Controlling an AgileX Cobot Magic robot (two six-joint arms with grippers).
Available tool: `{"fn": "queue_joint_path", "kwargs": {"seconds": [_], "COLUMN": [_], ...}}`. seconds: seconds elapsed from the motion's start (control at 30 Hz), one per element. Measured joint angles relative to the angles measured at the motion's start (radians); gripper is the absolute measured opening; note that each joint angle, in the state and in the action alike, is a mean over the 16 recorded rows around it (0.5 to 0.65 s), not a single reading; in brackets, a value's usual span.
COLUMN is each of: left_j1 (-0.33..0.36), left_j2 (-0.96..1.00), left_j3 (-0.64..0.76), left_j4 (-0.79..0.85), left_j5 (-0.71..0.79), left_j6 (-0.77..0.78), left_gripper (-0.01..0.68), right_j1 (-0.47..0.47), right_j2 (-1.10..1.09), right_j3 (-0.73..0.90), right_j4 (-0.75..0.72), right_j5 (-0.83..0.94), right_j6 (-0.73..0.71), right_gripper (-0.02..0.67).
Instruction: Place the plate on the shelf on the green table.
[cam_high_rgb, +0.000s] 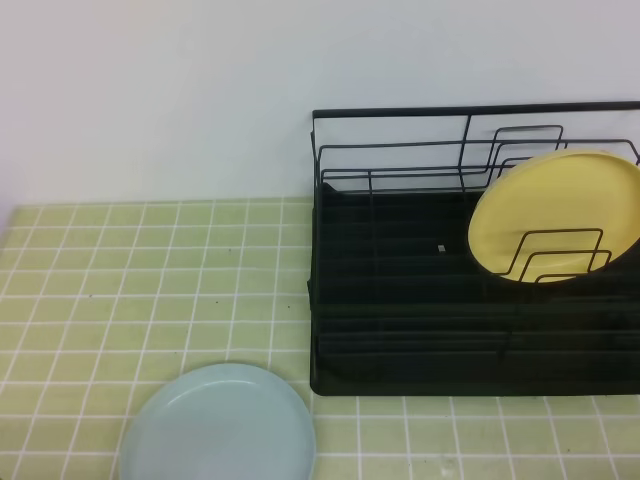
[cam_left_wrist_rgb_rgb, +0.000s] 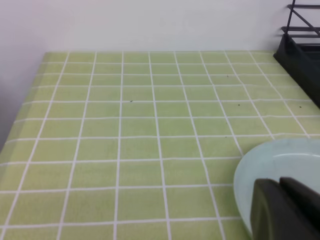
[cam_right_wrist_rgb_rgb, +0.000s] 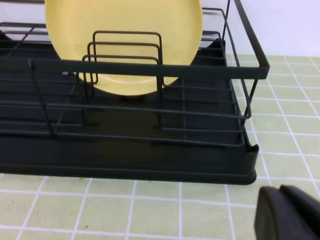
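The pale blue-mint plate (cam_high_rgb: 218, 425) lies flat on the green table (cam_high_rgb: 150, 270) at the front, left of the black wire shelf (cam_high_rgb: 400, 300). Neither gripper shows in the exterior high view. In the left wrist view the left gripper (cam_left_wrist_rgb_rgb: 286, 210) is a black shape at the bottom right, low over the plate's near rim (cam_left_wrist_rgb_rgb: 280, 160); its fingers look pressed together and hold nothing. In the right wrist view the right gripper (cam_right_wrist_rgb_rgb: 287, 212) is low at the bottom right, in front of the shelf's tray base (cam_right_wrist_rgb_rgb: 125, 160); it looks shut and empty.
A yellow plate (cam_high_rgb: 560, 215) stands upright between the shelf's wire dividers at the right, also seen in the right wrist view (cam_right_wrist_rgb_rgb: 125, 30). A white wall runs behind the table. The table's left edge (cam_left_wrist_rgb_rgb: 20, 130) drops off.
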Motion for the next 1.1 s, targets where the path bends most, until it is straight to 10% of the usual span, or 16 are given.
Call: {"fn": "queue_joint_path", "kwargs": {"seconds": [1.1], "left_j1": [0.0], "left_j2": [-0.001], "left_j3": [0.0], "left_j4": [0.0], "left_j5": [0.0], "left_j6": [0.002], "left_gripper": [0.0], "right_j1": [0.0], "right_j2": [0.0], "right_j3": [0.0], "right_j4": [0.0], "right_j5": [-0.001], "right_j6": [-0.006], "right_gripper": [-0.004]}}
